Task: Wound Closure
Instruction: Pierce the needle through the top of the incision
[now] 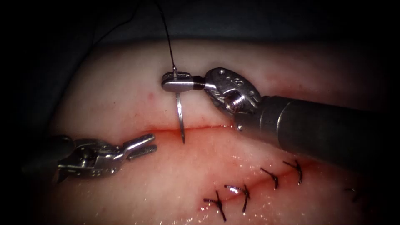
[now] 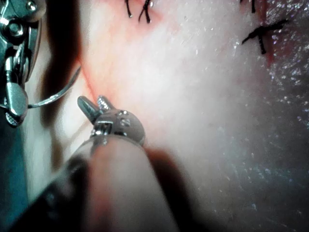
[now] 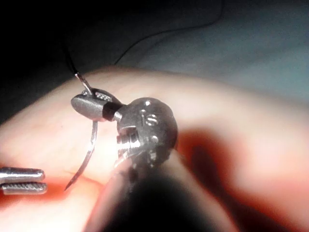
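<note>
Stitches [image 1: 246,193], about five, already close one cut on the tissue [image 1: 125,96] in the endoscope view; the cut [image 1: 200,127] above has none. The right tool [image 1: 177,81] has its fingers clamped on the needle [image 1: 180,116] near its thread [image 1: 166,33] end, tip at the cut, maybe just touching. Left wrist view: the left tool [image 2: 94,105], fingers slightly apart, holds nothing. Right wrist view: same grip, needle tip at the red line.

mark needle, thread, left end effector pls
needle [image 1: 180,113], endoscope view, mid-shaft below the right end effector [image 1: 177,81] that grips its tail end.
thread [image 1: 167,33], endoscope view, strand rising from the needle's tail.
left end effector [image 1: 141,147], endoscope view, between its open, empty tips.
</note>
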### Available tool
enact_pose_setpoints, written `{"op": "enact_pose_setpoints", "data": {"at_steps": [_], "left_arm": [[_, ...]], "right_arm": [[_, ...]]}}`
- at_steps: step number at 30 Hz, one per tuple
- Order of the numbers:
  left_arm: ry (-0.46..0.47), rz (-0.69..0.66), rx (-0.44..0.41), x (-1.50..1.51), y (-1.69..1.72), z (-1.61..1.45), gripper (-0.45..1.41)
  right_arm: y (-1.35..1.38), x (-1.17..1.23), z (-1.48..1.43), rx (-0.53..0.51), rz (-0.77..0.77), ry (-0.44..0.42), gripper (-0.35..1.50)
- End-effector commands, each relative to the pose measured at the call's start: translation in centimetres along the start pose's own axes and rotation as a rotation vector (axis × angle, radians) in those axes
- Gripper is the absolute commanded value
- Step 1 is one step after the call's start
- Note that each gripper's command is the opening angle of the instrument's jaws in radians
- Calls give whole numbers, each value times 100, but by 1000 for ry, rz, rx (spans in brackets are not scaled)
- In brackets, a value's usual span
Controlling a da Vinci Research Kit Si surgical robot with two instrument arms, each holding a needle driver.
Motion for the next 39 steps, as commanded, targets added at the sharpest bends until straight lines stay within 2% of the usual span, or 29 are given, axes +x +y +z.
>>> {"op": "enact_pose_setpoints", "data": {"at_steps": [1,7,14,27,39], "left_arm": [[-8,-4,4,-2,3,12,-29],[-66,-51,-39,-19,38,34,-39],[-97,-105,-85,-33,56,38,-45],[-132,-101,-120,-9,57,20,-45],[-147,-102,-118,1,52,18,-45]], "right_arm": [[3,-1,17,-2,-33,5,-35],[11,-8,29,14,-217,31,-35],[22,-14,37,18,-392,44,-35],[34,-24,56,57,-680,34,-35],[43,-29,60,75,-818,34,-35]]}}
